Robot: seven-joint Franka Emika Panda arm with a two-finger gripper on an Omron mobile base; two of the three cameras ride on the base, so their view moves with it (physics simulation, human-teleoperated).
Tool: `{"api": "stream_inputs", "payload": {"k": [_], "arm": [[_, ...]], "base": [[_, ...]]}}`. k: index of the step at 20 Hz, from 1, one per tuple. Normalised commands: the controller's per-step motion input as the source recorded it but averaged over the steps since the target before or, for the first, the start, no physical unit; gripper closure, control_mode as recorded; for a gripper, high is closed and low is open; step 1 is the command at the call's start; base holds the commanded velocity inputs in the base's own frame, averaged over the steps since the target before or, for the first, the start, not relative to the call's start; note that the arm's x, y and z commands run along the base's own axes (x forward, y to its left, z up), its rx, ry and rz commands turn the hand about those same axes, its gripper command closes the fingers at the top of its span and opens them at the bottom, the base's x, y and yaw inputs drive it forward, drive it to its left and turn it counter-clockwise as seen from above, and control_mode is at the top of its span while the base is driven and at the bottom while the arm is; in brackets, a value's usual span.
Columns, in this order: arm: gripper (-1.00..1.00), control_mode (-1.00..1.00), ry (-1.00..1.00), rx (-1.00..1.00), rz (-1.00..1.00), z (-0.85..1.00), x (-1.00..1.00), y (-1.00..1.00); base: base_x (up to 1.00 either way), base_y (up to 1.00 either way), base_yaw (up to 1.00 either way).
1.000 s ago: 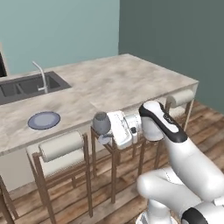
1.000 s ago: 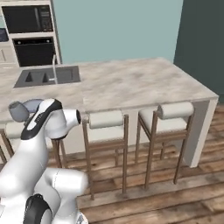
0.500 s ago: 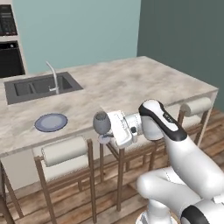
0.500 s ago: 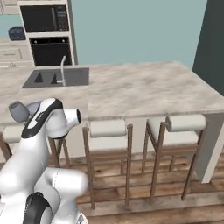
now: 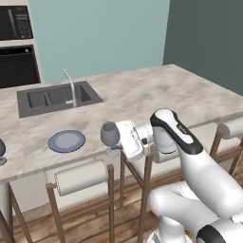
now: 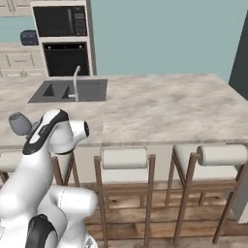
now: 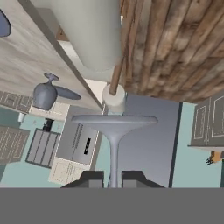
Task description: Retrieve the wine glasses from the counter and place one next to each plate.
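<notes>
While gripper (image 7: 113, 177) pinches stem, wine glass (image 5: 110, 135) is still in the air at island's near edge.

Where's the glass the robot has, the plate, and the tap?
glass (image 5: 109, 134), left base view, on its bowl
plate (image 5: 66, 141), left base view, on its flat middle
tap (image 5: 70, 85), left base view, on its upright pipe

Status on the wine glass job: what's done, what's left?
Done, apparently: one wine glass already stands on the island, further along its edge; whether a plate sits beside it can't be told. In hand: the gripper is shut on the stem of the second glass, carried at the island's near edge. Left: set it down beside the plate.
</notes>
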Motion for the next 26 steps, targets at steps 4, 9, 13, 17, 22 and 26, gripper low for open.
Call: {"api": "stream_inputs", "payload": {"k": [4, 9, 13, 17, 22, 26], "arm": [[1.0, 1.0, 0.0, 0.0, 0.0, 0.0, 0.0, 0.0], [1.0, 1.0, 0.0, 0.0, 0.0, 0.0, 0.0, 0.0], [1.0, 1.0, 0.0, 0.0, 0.0, 0.0, 0.0, 0.0], [1.0, -1.0, 0.0, 0.07, 0.07, 0.01, 0.0, -0.33], [1.0, -1.0, 0.03, 0.11, 0.1, 0.0, 0.4, -0.49], [1.0, -1.0, 0.16, 0.07, 0.06, 0.0, 0.78, -0.18]], "base": [[0.51, -0.09, 0.12], [0.37, -0.19, 0.13], [0.05, -0.35, 0.1], [0.0, -0.25, 0.06], [0.0, 0.0, 0.0], [0.0, 0.0, 0.0]]}}
